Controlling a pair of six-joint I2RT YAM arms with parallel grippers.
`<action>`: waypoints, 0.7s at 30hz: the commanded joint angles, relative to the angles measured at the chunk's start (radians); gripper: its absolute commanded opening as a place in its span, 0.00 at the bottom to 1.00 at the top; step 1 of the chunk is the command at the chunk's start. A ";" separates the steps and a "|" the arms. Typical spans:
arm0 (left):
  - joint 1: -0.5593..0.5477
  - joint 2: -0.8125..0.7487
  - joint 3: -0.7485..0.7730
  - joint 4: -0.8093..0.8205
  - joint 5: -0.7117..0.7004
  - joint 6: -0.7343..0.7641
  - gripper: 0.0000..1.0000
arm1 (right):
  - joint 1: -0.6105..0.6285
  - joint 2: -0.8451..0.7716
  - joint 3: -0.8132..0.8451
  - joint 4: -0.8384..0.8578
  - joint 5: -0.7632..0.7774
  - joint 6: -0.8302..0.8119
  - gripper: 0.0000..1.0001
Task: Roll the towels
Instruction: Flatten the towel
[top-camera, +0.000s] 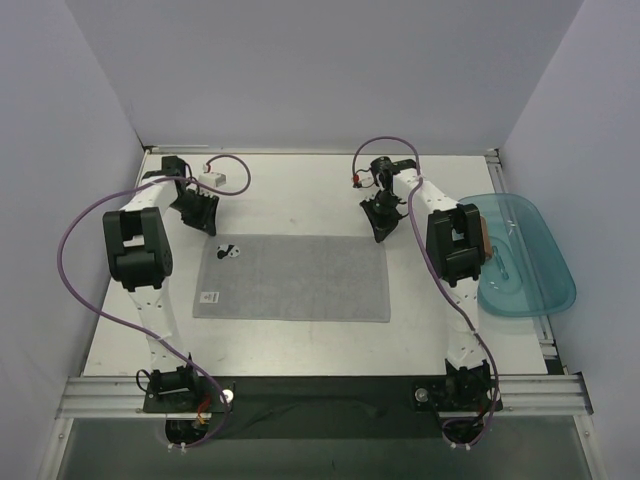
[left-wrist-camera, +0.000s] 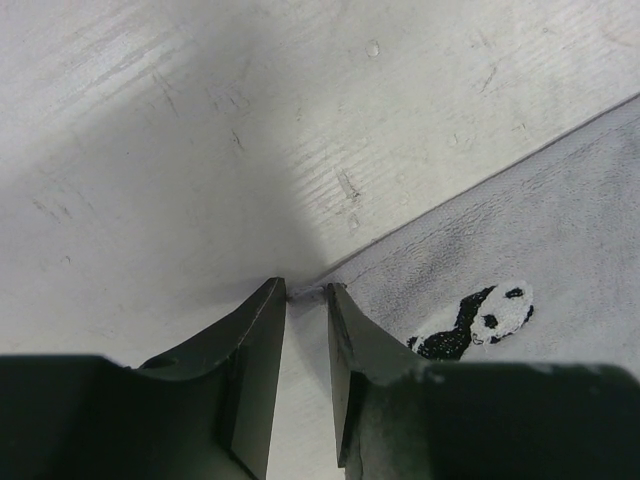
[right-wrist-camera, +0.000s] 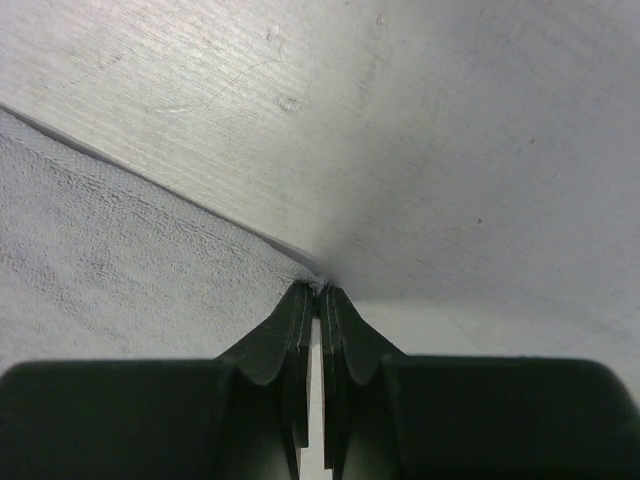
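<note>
Grey towel (top-camera: 290, 278) lies flat, far corners at left gripper (top-camera: 210, 231) and right gripper (top-camera: 381, 237).

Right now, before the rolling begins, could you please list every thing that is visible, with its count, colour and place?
grey towel: 1, light grey, flat in the middle of the table
panda patch: 1, black and white, near the towel's far-left corner
label: 1, white, at the towel's near-left corner
tray: 1, translucent teal, at the table's right edge
rust-brown thing: 1 sliver, between the right arm and the tray, mostly hidden
table: 1, white, under everything
left arm: 1, white and black, left side
right arm: 1, white and black, right side
left tool: 1, black, narrowly open at the towel's far-left corner
right tool: 1, black, closed on the far-right corner
</note>
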 joint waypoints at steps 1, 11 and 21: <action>-0.003 -0.019 -0.031 -0.014 0.022 0.040 0.35 | -0.003 0.013 0.029 -0.043 0.017 -0.013 0.00; -0.009 -0.003 -0.034 -0.012 0.000 0.035 0.00 | -0.006 0.021 0.054 -0.043 0.021 -0.012 0.00; 0.003 -0.013 0.103 -0.009 0.071 -0.032 0.00 | -0.058 0.007 0.167 -0.030 0.015 0.001 0.00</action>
